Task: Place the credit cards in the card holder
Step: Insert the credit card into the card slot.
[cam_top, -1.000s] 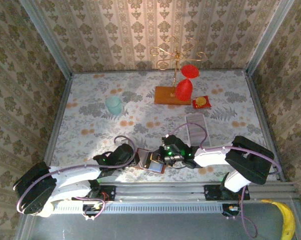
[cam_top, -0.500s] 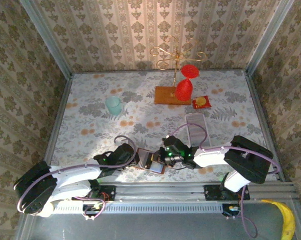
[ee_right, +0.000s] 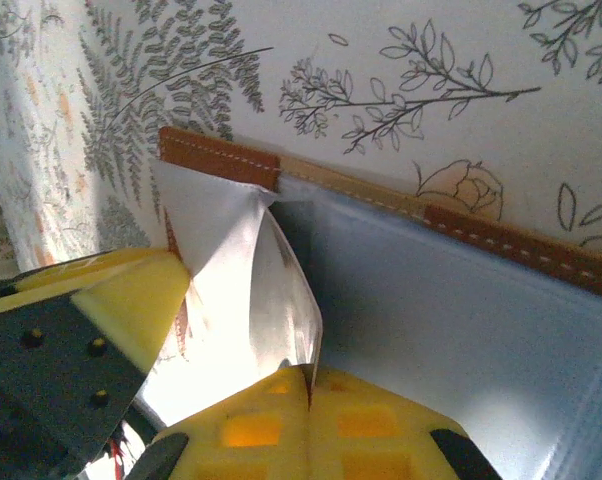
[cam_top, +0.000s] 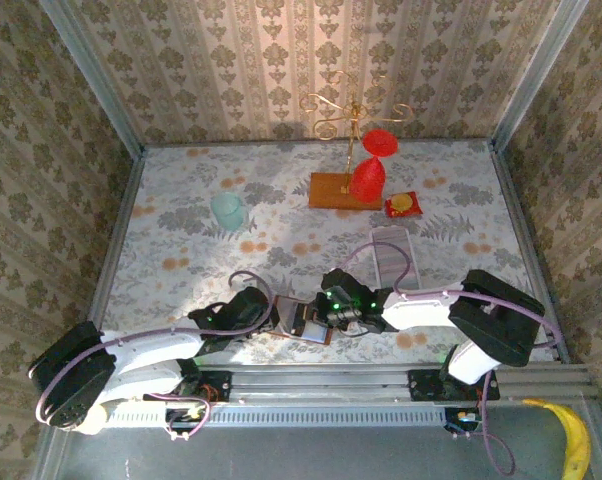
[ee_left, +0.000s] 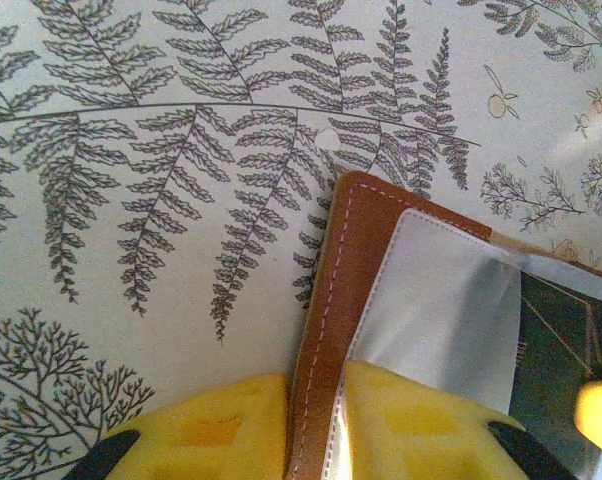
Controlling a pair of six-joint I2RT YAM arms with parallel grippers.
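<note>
Orange-brown stitched-leather card holder (ee_left: pixel 331 280) lies open on the table, left gripper (ee_left: pixel 316 425) clamped on its edge, right gripper (ee_right: pixel 309 405) pinching it by a limp grey pocket flap (ee_right: pixel 246 280).

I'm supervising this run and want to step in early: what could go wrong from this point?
1. The right pincer pinches the thin pocket flap; pulling could tear or crease it.
2. The left pincer clamps the card holder only by its edge, so it might slip free.
</note>
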